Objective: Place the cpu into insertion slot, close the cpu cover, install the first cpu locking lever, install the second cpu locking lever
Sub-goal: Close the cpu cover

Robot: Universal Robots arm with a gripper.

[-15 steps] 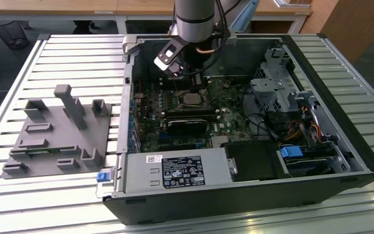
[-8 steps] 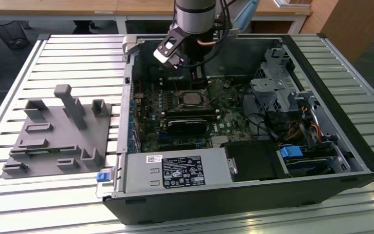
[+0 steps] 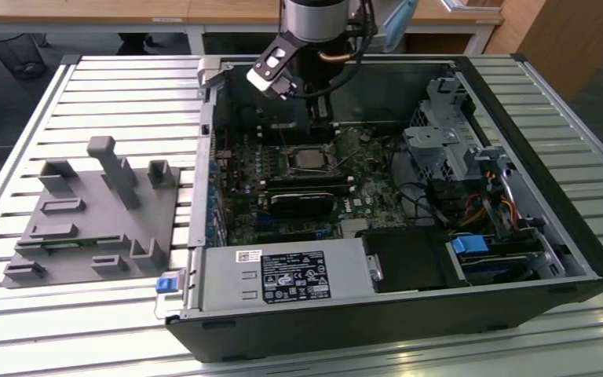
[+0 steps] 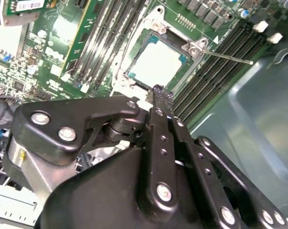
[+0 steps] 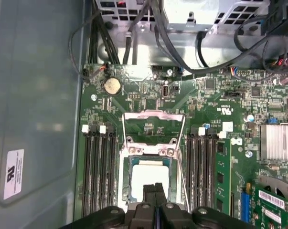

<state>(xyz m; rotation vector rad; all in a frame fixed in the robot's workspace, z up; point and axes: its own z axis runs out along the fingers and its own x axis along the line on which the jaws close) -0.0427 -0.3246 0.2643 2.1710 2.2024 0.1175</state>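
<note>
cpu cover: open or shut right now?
Open. In the first wrist view the cpu cover is swung back off the insertion slot, and the cpu lies uncovered in it.

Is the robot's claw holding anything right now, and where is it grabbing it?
Nothing: the claw is shut and empty, close to the cpu lying in the insertion slot.
</note>
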